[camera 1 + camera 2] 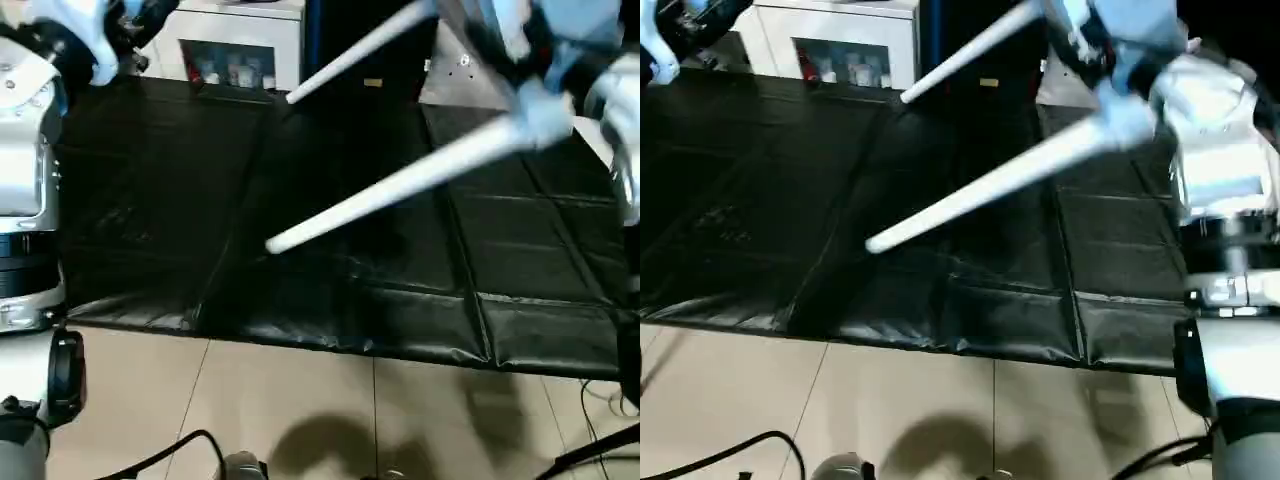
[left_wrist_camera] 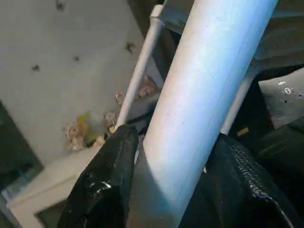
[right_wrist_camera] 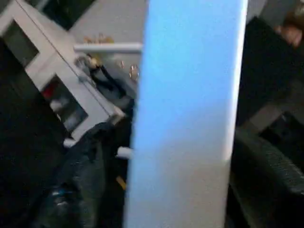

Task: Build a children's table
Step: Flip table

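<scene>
The left hand (image 2: 166, 190) has a white leg (image 2: 204, 95) between its fingers, the right hand the white edge of the table's top.

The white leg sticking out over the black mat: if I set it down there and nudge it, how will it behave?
The white leg looks like a stiff, straight tube, so it should not sag. It is round and smooth, but on the flat black mat it won't roll freely, because it is fixed to the table. The glossy surface may slip between the tool fingers.

Left pincer (image 2: 166, 190) clamped (fingers spread); right arm (image 1: 1220, 170) raised.
</scene>
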Tool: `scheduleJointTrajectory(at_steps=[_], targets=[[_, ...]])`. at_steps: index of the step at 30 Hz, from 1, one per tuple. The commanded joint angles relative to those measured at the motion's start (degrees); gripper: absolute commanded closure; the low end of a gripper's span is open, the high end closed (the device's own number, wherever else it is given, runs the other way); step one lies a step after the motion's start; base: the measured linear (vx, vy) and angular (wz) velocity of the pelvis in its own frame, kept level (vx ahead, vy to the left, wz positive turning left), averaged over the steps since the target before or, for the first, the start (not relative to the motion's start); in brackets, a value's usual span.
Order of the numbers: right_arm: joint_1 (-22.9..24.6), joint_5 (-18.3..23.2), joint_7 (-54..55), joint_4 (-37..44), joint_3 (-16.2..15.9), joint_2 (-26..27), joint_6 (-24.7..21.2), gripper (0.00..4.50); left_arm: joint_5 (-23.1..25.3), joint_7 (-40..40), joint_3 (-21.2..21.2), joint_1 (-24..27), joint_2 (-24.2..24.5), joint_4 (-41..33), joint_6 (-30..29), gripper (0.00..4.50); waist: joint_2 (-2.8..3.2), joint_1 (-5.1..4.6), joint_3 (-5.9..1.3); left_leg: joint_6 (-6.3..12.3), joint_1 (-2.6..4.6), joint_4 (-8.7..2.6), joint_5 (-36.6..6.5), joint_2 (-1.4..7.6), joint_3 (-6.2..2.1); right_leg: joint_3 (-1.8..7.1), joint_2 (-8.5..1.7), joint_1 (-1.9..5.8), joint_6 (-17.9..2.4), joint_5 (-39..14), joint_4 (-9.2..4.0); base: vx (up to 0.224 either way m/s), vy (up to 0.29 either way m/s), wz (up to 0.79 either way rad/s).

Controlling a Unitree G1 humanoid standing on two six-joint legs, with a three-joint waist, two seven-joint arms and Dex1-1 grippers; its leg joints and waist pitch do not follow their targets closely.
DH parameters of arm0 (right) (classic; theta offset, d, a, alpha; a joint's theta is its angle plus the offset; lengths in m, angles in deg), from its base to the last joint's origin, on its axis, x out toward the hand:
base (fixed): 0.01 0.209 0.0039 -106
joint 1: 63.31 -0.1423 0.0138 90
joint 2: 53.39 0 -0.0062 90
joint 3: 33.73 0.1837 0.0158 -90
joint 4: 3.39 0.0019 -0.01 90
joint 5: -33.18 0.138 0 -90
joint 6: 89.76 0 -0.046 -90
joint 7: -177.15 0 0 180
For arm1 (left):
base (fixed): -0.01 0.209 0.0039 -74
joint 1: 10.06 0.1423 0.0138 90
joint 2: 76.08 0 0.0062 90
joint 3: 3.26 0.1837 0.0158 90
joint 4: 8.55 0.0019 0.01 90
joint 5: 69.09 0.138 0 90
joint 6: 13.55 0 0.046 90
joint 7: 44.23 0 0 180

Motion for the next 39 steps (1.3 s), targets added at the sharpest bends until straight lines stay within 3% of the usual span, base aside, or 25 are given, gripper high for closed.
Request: scheduleJointTrajectory(at_steps=[1, 3, 6, 9, 10, 12, 15, 18, 19, 22, 23, 24, 27, 33, 35, 36, 37, 39], targets=[[0.5, 5.4, -4.2, 2.2, 0.2, 3.9, 5.4, 0.47, -6.8, -0.7, -1.9, -1.7, -3.5, -2.6, -1.3, 2.53, -0.3, -0.43, -4.57, -0.42, 0.56, -3.32, -12.5, 0.49, 0.18, 2.54, -3.69, 2.93, -7.8, -16.3, -4.63, 0.0, 0.0, 0.0], [0.7, 8.5, -3.5, 3.4, 3.1, 5.3, 7.6, 0.26, -6.7, 0.0, -2.0, -1.8, -3.5, -2.5, -1.0, 2.53, -0.51, -0.47, -4.57, -0.28, 0.55, -3.43, -12.5, 0.45, 0.16, 2.46, -3.57, 2.88, -7.4, -16.5, -4.68, 0.0, 0.0, 0.0], [2.5, 13.9, -4.3, 8.4, 5.9, 6.9, 7.1, 0.08, -6.3, 0.7, -1.7, -1.6, -2.9, -2.1, -0.1, 2.53, -0.25, -0.25, -4.86, 0.5, 0.46, -3.43, -10.6, 0.55, 0.11, 2.5, -3.42, 3.04, -8.4, -11.6, -4.24, 0.0, 0.0, 0.0], [5.7, 17.2, -5.9, 14.2, 5.8, 7.8, 5.6, 0.08, -5.9, 0.4, -1.9, -1.4, -2.7, -2.4, -1.1, 2.53, -0.11, 0.11, -5.22, 1.03, 0.24, -3.33, -7.7, 0.68, 0.0, 2.46, -3.38, 3.25, -9.3, -6.5, -3.6, 0.0, 0.0, 0.0], [8.9, 20.0, -6.4, 18.6, 5.3, 9.1, 2.3, 0.08, -5.9, 0.6, -1.9, -1.3, -2.5, -2.4, -0.7, 2.53, -0.07, 0.28, -5.21, 1.33, 0.08, -3.28, -6.2, 0.54, 0.05, 2.49, -3.19, 3.33, -9.6, -4.3, -3.43, 0.0, 0.0, 0.0], [11.8, 21.5, -6.2, 21.4, 4.8, 10.2, -0.3, 0.08, -5.8, 0.9, -1.7, -1.2, -2.3, -2.3, -0.1, 2.53, -0.03, 0.37, -5.21, 1.45, 0.06, -3.45, -6.1, 0.6, -0.06, 2.43, -3.26, 3.37, -9.5, -3.7, -3.43, 0.0, 0.0, 0.0], [16.4, 21.3, -3.1, 22.8, 5.0, 12.3, -2.2, 0.08, -5.8, 0.9, -2.0, -0.7, -2.3, -2.5, -0.4, 2.53, -0.07, 0.33, -5.17, 0.33, -0.03, -3.54, -7.0, 0.51, 0.01, 2.43, -3.49, 3.31, -9.2, -5.9, -3.74, 0.0, 0.0, 0.0], [23.7, 22.2, -0.6, 23.3, 5.3, 14.8, -4.3, 0.08, -5.0, 0.6, -2.0, 0.4, -2.2, -3.4, -1.1, 2.53, -0.07, 0.41, -5.07, -0.54, 0.02, -3.74, -8.4, 0.55, 0.01, 2.48, -3.68, 3.23, -8.0, -9.2, -4.19, 0.0, 0.0, 0.0], [28.6, 23.3, 0.0, 24.4, 5.0, 15.7, -5.9, 0.08, -5.2, 0.3, -2.4, 1.2, -2.5, -4.4, -1.9, 2.53, 0.02, 0.47, -5.1, -0.72, 0.15, -3.76, -8.9, 0.62, 0.01, 2.5, -3.7, 3.18, -7.9, -9.6, -4.32, 0.0, 0.0, 0.0], [36.0, 24.8, 1.0, 26.2, 4.9, 17.0, -8.5, 0.08, -5.7, -0.2, -2.8, 2.9, -2.8, -6.3, -2.9, 2.53, -0.11, 0.33, -5.12, -0.8, -0.06, -3.81, -9.2, 0.58, -0.05, 2.44, -3.73, 3.32, -7.5, -10.3, -4.4, 0.0, 0.0, 0.0], [37.7, 25.2, 1.1, 27.0, 4.8, 17.2, -9.5, 0.08, -5.9, -0.3, -2.9, 3.3, -2.8, -6.7, -3.2, 2.53, 0.16, 0.38, -5.07, -0.71, 0.02, -3.82, -9.4, 0.6, -0.1, 2.46, -3.6, 3.2, -7.3, -10.2, -4.49, 0.0, 0.0, 0.0], [40.0, 25.6, 0.8, 27.9, 4.6, 17.4, -10.3, 0.08, -6.1, -0.3, -3.1, 3.9, -2.8, -7.3, -3.3, 2.53, -0.06, 0.27, -5.05, -0.59, -0.12, -3.84, -9.7, 0.53, -0.12, 2.41, -3.62, 3.28, -7.3, -10.5, -4.52, 0.0, 0.0, 0.0], [44.6, 27.1, 1.0, 28.4, 4.8, 18.6, -11.8, 0.08, -6.2, -0.4, -3.4, 5.2, -2.7, -8.4, -3.7, 2.53, -0.06, 0.06, -4.81, -0.39, -0.09, -3.93, -11.2, 0.52, -0.14, 2.36, -3.75, 3.08, -6.3, -14.2, -5.04, 0.0, 0.0, 0.0], [43.1, 26.9, 6.2, 23.3, 7.7, 21.1, -12.9, 0.08, -6.5, 0.0, -3.9, 6.4, -2.6, -9.5, -4.2, 2.53, -0.16, -0.65, -4.53, -1.17, 0.4, -4.15, -14.1, 0.47, -0.23, 2.29, -3.79, 2.55, -4.9, -20.7, -5.77, 0.0, 0.0, 0.0], [38.9, 27.3, 7.4, 17.5, 9.6, 21.9, -12.2, 0.08, -6.9, -0.1, -3.9, 6.7, -2.4, -9.7, -4.1, 2.53, -0.16, -0.86, -4.58, -1.27, 0.31, -4.2, -14.0, 0.45, -0.32, 2.21, -3.83, 2.64, -5.0, -20.7, -5.68, 0.0, 0.0, 0.0], [38.9, 27.3, 7.4, 17.5, 9.6, 21.9, -12.2, 0.08, -6.9, -0.1, -3.9, 6.7, -2.4, -9.7, -4.1, 2.53, -0.11, -0.87, -4.67, -1.34, 0.37, -4.1, -14.0, 0.43, -0.31, 2.21, -3.88, 2.56, -5.2, -20.5, -5.55, 0.0, 0.0, 0.0], [34.2, 26.5, 8.1, 11.8, 9.9, 21.6, -11.8, 0.08, -7.1, 0.2, -3.8, 6.8, -2.4, -9.5, -3.9, 2.53, -0.08, -0.9, -4.67, -1.38, 0.42, -4.04, -13.4, 0.44, -0.23, 2.27, -3.81, 2.49, -5.5, -19.6, -5.45, 0.0, 0.0, 0.0], [31.6, 26.3, 8.0, 9.0, 10.2, 21.7, -11.1, 0.08, -7.2, 0.3, -3.8, 6.9, -2.4, -9.7, -3.9, 2.53, -0.08, -0.91, -4.81, -1.43, 0.4, -3.95, -12.5, 0.42, -0.15, 2.27, -3.74, 2.58, -6.0, -17.8, -5.24, 0.0, 0.0, 0.0]])
